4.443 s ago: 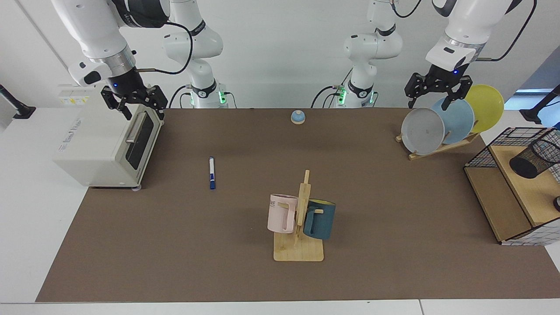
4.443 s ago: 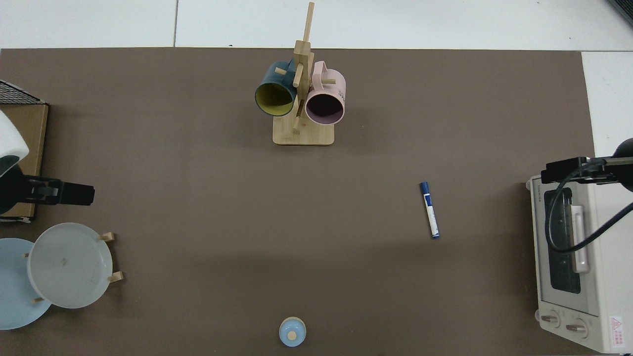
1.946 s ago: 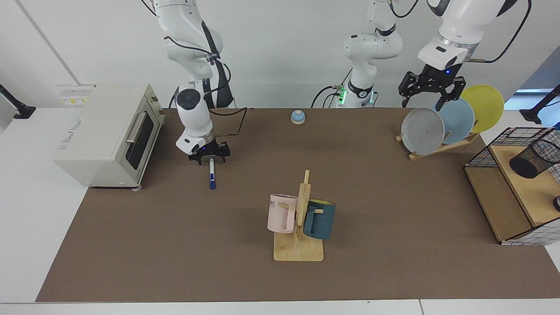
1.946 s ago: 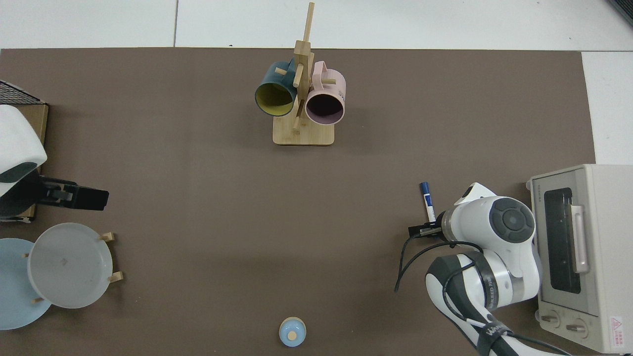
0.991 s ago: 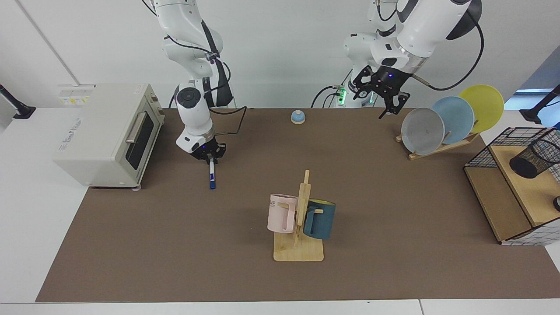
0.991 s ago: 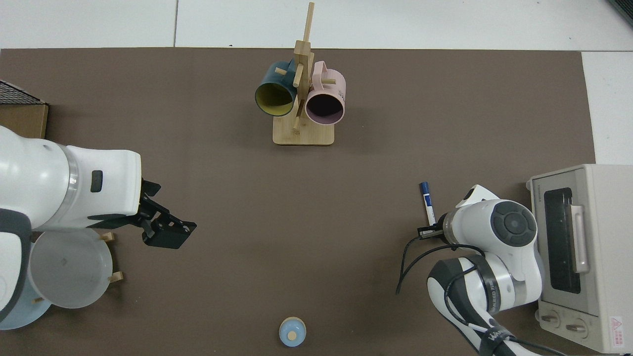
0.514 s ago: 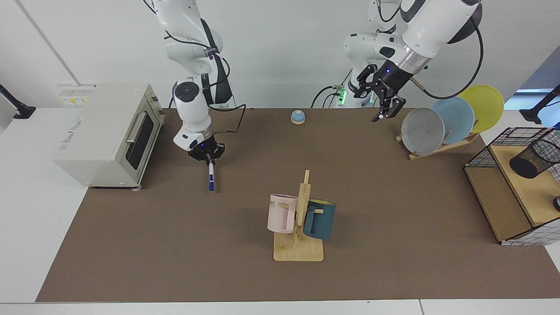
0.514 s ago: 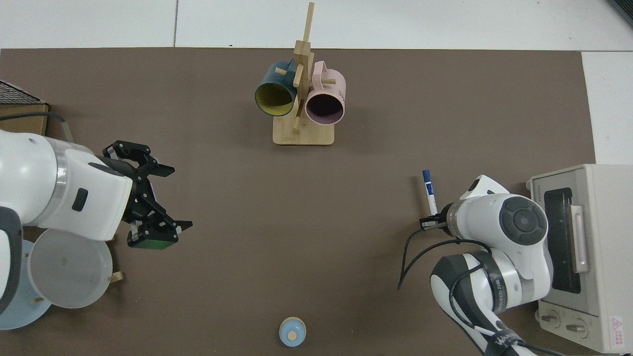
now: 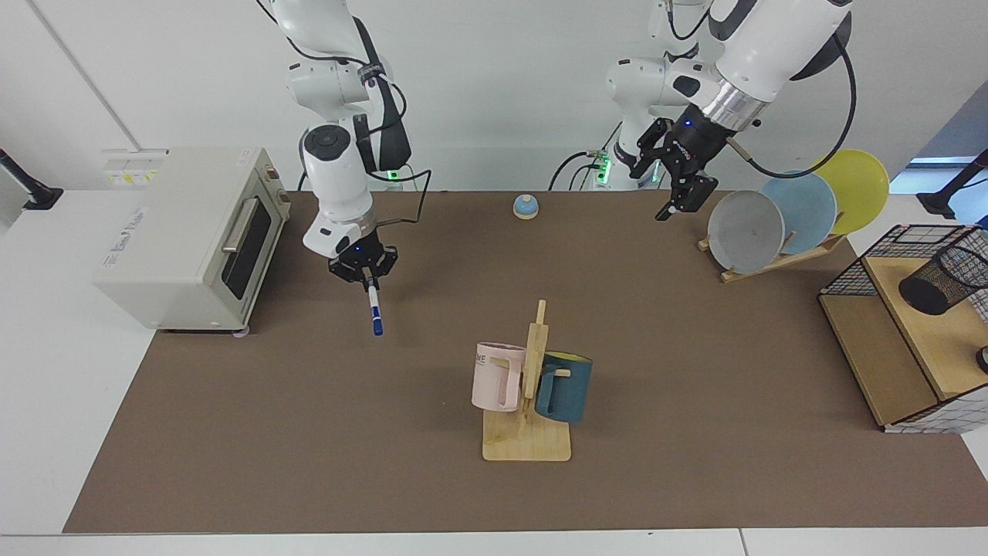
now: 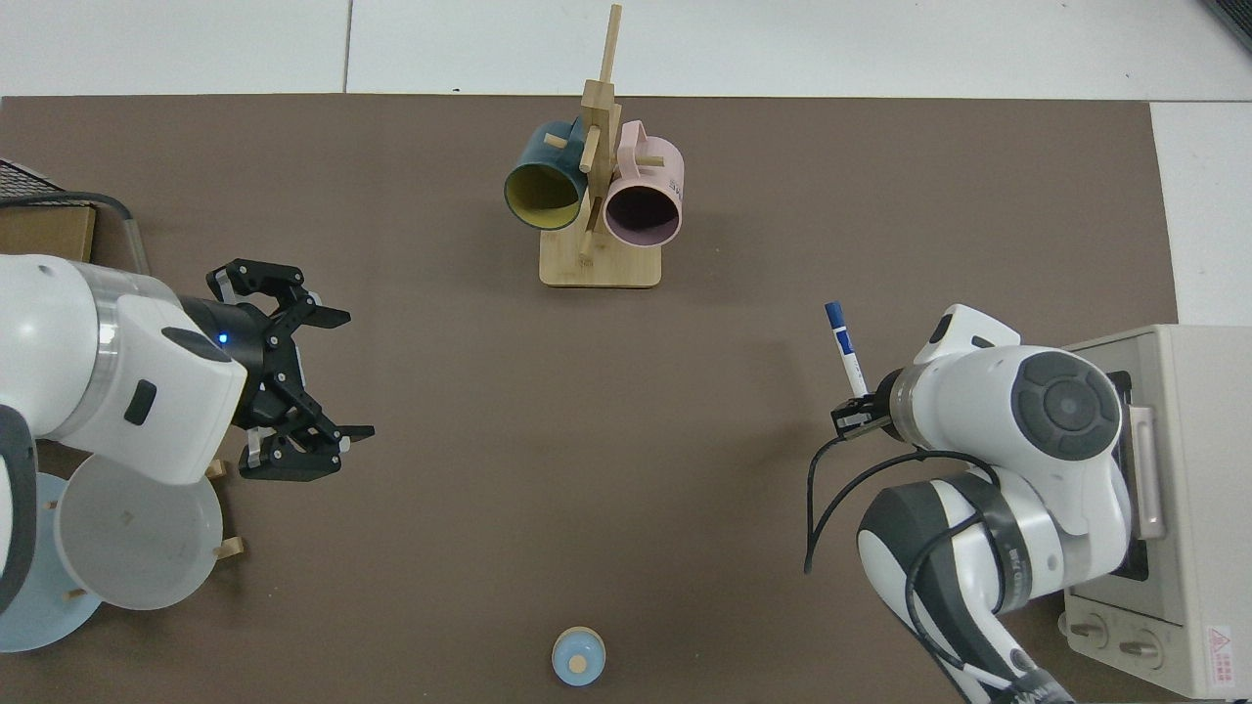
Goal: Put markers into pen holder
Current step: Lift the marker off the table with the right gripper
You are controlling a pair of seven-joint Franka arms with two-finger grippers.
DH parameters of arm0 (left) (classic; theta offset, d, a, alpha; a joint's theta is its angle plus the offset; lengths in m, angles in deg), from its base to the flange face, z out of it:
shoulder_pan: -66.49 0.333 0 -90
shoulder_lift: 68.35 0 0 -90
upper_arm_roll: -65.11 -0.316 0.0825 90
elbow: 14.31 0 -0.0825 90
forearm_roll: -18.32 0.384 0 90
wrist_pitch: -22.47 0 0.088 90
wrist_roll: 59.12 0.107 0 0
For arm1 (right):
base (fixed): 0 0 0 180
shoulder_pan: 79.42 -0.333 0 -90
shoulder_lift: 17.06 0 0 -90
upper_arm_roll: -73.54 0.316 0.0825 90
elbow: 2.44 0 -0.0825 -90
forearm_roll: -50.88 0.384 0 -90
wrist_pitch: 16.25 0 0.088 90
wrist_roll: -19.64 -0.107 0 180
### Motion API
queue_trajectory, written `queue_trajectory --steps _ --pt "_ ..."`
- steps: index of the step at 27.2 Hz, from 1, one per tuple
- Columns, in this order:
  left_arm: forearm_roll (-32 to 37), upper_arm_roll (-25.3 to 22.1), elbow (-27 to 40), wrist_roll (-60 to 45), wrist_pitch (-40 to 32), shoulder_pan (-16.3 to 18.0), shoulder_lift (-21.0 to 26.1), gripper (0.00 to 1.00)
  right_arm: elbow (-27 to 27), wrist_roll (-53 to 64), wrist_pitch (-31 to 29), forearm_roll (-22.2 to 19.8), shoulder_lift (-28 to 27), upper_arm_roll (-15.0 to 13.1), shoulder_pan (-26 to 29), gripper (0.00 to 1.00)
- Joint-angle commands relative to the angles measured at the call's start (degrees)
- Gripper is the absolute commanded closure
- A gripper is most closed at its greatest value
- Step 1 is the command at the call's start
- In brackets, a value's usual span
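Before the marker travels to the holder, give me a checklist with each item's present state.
1. Grip: right gripper shut on the white-barrelled marker with the dark blue cap, held at its uncapped end: ok.
2. Marker clear of the brown table mat: it hangs tilted, cap down; appears lifted, contact cannot tell.
3. Black wire-mesh pen holder ready: it stands upright on the wooden board of the wire-grid basket frame: ok.
4. Left gripper free for a handover: open, empty, hovering beside the grey plate: ok.
5. Path past the wooden mug rack with pink and teal mugs: stands mid-table, go around: cannot tell.
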Motion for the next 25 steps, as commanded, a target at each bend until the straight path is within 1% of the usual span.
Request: queue_trajectory --steps 1,6,9,12,16,19,21,25 --pt "-0.17 -0.09 1.28 2.12 0.33 0.11 -0.78 0.0 11.98 4.51 14.08 -0.86 1.46 1.68 -0.04 1.0" --pt "6.07 0.44 0.49 0.02 -3.45 -0.16 -0.87 0.0 20.43 13.47 21.03 -0.86 1.55 2.38 -0.13 1.0" --pt "6.69 0.44 0.31 -1.83 -3.19 -0.33 -0.87 0.0 23.6 16.82 23.84 -0.86 1.2 4.66 -0.05 1.0" --pt "8.53 0.61 0.22 -1.05 -2.57 -0.42 -0.7 0.0 25.45 22.08 26.13 -0.86 0.85 6.95 -0.13 1.0" --pt "8.63 0.7 0.22 0.88 -2.05 -0.51 -0.7 0.0 26.33 29.73 26.75 -0.77 0.85 9.5 -0.05 1.0" --pt "8.54 0.7 0.22 7.37 -0.65 -0.51 -0.52 0.0 27.03 31.42 27.63 -0.25 0.59 11.43 -0.13 1.0" --pt "8.1 0.7 0.22 10.81 0.06 -0.51 -0.52 0.0 28.87 32.64 27.72 -0.25 -0.03 13.1 0.04 1.0" --pt "8.01 0.79 0.22 12.75 -0.2 -0.51 -0.52 0.0 33.97 35.37 27.98 0.02 -2.75 14.95 -0.13 1.0"
